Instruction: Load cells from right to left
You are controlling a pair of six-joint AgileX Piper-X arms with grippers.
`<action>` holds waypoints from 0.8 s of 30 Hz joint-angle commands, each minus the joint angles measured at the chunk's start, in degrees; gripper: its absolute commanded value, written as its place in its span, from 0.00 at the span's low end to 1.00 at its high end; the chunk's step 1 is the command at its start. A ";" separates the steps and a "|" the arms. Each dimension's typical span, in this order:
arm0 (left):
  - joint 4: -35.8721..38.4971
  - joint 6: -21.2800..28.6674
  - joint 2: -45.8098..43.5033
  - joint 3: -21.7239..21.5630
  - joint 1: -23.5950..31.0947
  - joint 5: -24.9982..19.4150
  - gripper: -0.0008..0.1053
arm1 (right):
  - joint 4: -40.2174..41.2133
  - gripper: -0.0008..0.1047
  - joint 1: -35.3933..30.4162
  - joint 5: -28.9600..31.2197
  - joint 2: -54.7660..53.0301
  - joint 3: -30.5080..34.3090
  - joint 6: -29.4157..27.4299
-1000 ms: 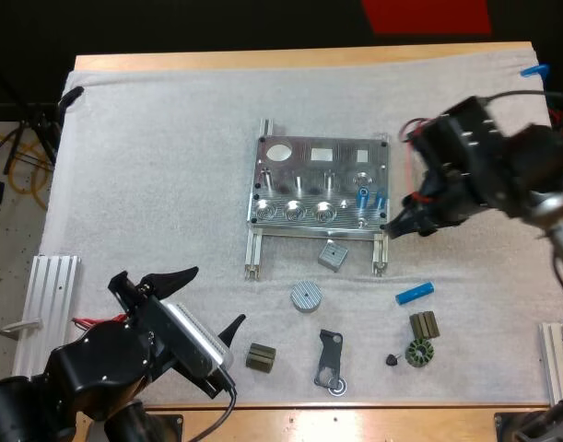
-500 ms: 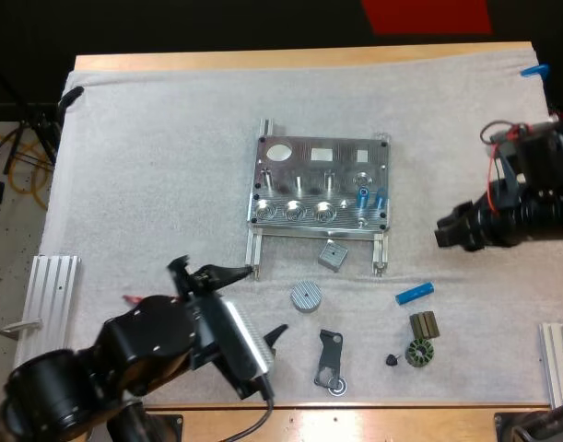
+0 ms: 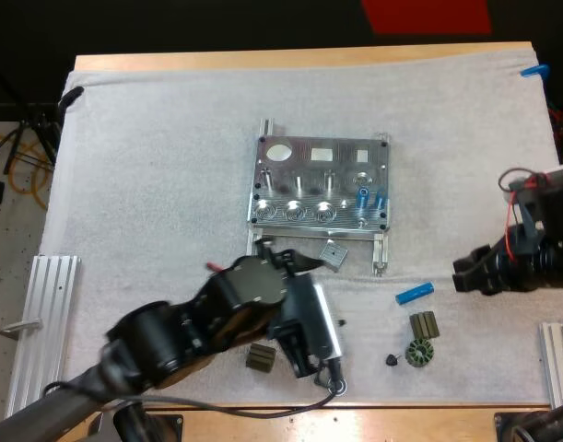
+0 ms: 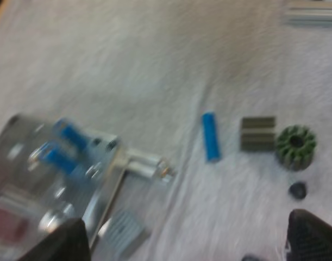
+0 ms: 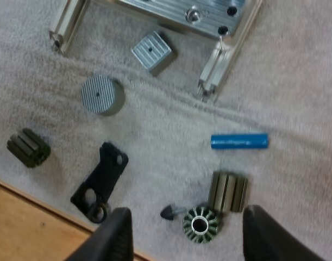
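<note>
Covering most of a wooden table (image 3: 263, 59) is a white mat (image 3: 152, 166) with a soft, towel-like nap. At its middle sits a metal fixture (image 3: 322, 184): a flat, machined plate on two rails, hard and shiny, with round sockets and square cut-outs. Two loaded cells (image 3: 362, 196) stand upright at its right end; the sockets to their left look empty.

The left gripper (image 4: 187, 239) hangs over the mat in front of the fixture's middle, jaws spread and holding nothing. The right gripper (image 5: 190, 235) hovers to the right of the loose parts in front of the fixture, jaws also spread and empty.

Those parts are a flat black bracket (image 5: 100, 182), a round grooved metal disc (image 5: 102, 94), a square grooved metal block (image 5: 151, 51), two grey-green ribbed blocks, a small black cone-shaped piece and a green toothed ring (image 5: 201, 222).

The loose blue cell (image 5: 239, 141) lies on its side on the mat, between the fixture's right rail foot and the ribbed block beside the toothed ring, touching neither. It is a slim, smooth, bright blue cylinder. It is probably light and rigid, with a slick skin that could slip or roll, though the mat's nap should steady it. The best hold is likely across the barrel at mid-length, pads on opposite sides, leaving an end free to tip upright into a socket.
</note>
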 commanded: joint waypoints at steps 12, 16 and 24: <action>-12.40 3.24 16.03 -0.04 -0.03 2.43 0.68 | 0.91 0.44 -0.15 6.83 -6.51 5.40 2.06; -14.32 3.22 20.60 -0.04 -0.03 2.43 0.68 | 0.91 0.44 -0.15 7.59 -7.03 5.40 2.06; -20.24 2.81 29.56 -0.04 -0.03 3.94 0.68 | 0.91 0.44 -0.15 7.59 -7.02 5.40 2.06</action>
